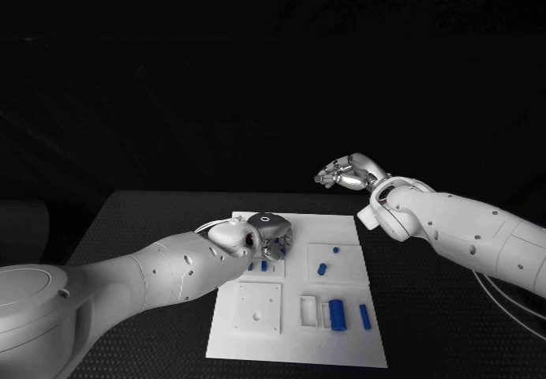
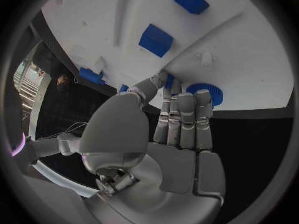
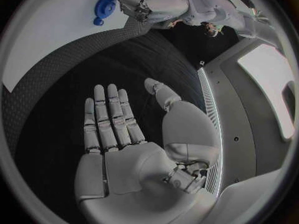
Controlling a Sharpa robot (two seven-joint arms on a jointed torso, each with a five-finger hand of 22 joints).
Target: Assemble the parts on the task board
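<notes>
Fingertips [image 2: 176, 84] of our left hand [image 1: 264, 231], curled toward the thumb, reach toward a round ribbed blue part [image 2: 206, 92] just ahead on the task board [image 1: 342, 225], likely to grasp the small blue part between them and the thumb, while our right hand [image 1: 349, 171] waits spread flat and empty, well off the board.

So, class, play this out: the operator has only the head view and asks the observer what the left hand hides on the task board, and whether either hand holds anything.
Observer: Left wrist view: a round ridged blue part lies just beyond the fingertips of the left hand, near the edge of the task board.
Operator: Holding it?
Observer: No; its fingers are bent, closing on a small blue part.
Operator: The right hand?
Observer: Right wrist view: the right hand lies flat, fingers apart, empty, over the black table.
</notes>
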